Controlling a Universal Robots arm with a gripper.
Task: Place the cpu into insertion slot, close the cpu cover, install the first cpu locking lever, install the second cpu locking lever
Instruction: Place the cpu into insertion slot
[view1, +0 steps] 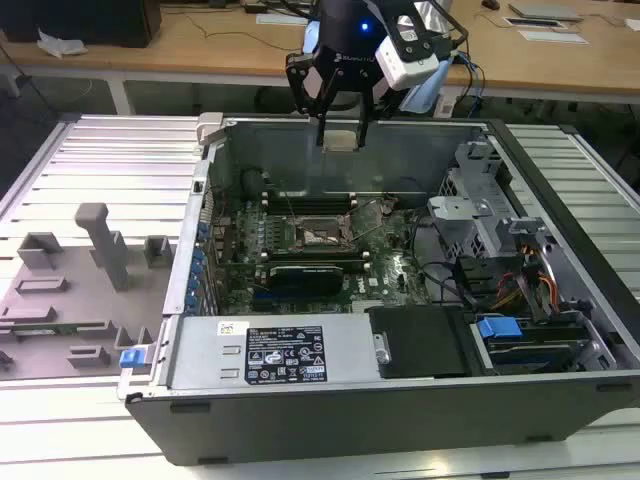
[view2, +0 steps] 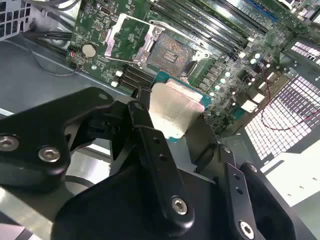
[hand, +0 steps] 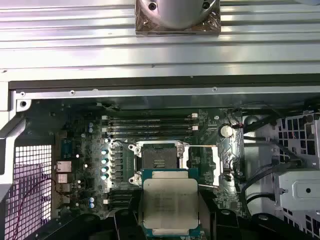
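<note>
Silvery-grey cpu (hand: 170, 202) edged in teal, black gripper (view1: 341, 138), green motherboard (view1: 392, 262); the insertion slot (hand: 159, 161) has a dark centre and silver rim; the table (view1: 90, 150) is pale grey, ribbed in parallel lines.

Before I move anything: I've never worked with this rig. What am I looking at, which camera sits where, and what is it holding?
This is one robot arm ending in a gripper. The exterior view comes from a camera off the arm and shows an open computer case lying on a slatted metal table. Both wrist views come from cameras riding on the arm, looking into the case. The gripper is shut on the cpu, the silvery square chip, held in the air above the green motherboard. In the first wrist view the insertion slot is bare, its dark centre exposed. In the second wrist view the cpu cover is swung open beside it.
</note>
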